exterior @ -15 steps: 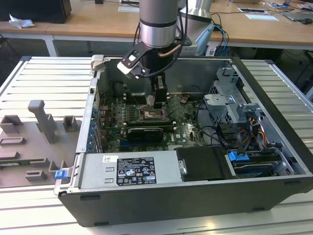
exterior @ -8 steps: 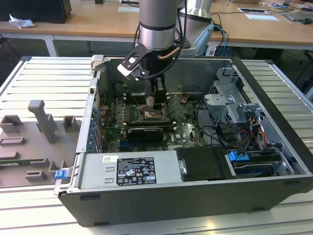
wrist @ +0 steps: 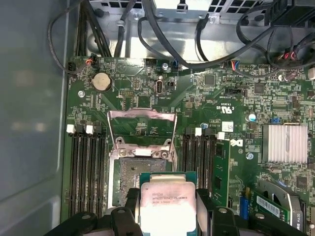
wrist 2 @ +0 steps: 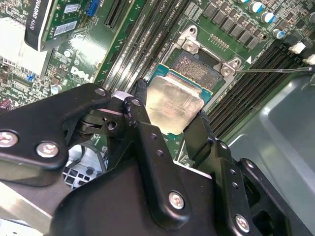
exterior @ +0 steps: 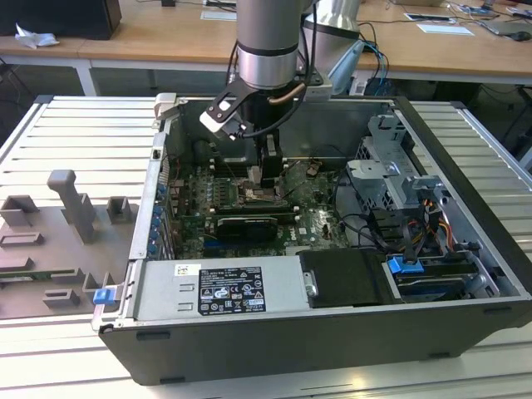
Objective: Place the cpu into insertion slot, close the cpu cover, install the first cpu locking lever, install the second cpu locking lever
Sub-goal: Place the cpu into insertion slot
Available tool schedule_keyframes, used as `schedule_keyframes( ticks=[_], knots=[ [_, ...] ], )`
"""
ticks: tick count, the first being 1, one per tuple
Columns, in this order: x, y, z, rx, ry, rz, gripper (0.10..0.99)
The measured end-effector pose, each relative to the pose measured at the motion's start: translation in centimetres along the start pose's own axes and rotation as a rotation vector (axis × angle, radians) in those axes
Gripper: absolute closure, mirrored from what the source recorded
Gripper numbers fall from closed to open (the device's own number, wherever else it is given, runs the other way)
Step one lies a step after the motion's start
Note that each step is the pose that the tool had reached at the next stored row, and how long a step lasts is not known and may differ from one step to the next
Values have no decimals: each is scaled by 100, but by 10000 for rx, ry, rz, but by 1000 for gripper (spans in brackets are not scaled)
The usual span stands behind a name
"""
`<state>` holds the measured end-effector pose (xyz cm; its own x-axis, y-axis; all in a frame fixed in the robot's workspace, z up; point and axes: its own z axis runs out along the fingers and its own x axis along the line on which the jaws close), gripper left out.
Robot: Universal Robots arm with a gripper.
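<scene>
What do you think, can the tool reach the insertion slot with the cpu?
Probably yes: the tool holds the cpu right by the insertion slot, the cpu cover stands open, and no cable crosses the slot.

Exterior cam sits high and well back, angled down into the open case on the table; both wrist cams ride close over the green board, looking past the fingers, sharing cpu and insertion slot.
</scene>
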<state>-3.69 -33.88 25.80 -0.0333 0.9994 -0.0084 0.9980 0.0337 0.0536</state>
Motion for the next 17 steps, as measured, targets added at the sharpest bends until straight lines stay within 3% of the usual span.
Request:
schedule_keyframes(
  ticks=[8, 13, 17],
  knots=[
    [0, -1, 17, 0, 1, 1, 545],
    [1, -2, 38, 0, 62, 4, 545],
    [1, -2, 58, 11, 61, 4, 545]
  ],
)
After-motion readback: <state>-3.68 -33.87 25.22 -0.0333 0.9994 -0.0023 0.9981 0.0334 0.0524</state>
